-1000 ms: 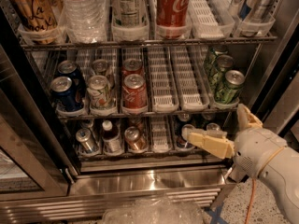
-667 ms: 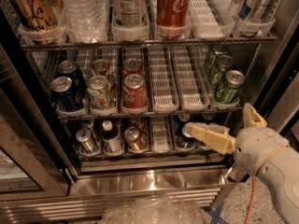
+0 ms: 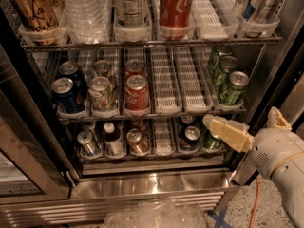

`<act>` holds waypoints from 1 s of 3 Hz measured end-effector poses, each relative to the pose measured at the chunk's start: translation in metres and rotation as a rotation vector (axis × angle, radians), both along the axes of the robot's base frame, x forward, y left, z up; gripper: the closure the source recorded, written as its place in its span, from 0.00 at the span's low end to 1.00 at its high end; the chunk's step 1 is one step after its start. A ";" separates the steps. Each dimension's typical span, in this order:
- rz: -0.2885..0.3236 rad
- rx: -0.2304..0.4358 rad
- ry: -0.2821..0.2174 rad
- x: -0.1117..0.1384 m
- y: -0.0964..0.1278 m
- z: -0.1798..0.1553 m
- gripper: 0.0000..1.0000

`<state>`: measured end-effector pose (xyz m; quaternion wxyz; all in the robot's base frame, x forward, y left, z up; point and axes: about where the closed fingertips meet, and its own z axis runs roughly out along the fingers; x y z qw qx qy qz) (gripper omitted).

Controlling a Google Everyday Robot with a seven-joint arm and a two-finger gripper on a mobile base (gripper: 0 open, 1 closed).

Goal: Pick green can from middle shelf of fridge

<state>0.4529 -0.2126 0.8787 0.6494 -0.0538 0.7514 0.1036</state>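
Observation:
The green can stands at the front of the rightmost lane of the middle shelf, with two more green cans in line behind it. The fridge is open, with steel at its base. My gripper is at the lower right, just below the green can lane and in front of the bottom shelf. It is open and empty. One cream finger points left, the other rises on the right.
On the middle shelf stand dark blue cans, a whitish can and red cans. The top shelf holds bottles and a red can. The bottom shelf holds cans and a small bottle. The glass door is at the left, crumpled clear plastic at the bottom.
My gripper has moved right and a little up, from in front of the bottom shelf's right part toward the lane under the green cans. The cans have not moved.

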 end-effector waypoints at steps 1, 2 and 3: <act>0.000 0.000 0.000 0.000 0.000 0.000 0.00; -0.027 -0.032 0.005 0.002 -0.008 0.005 0.00; -0.080 -0.036 0.021 0.009 -0.028 0.012 0.00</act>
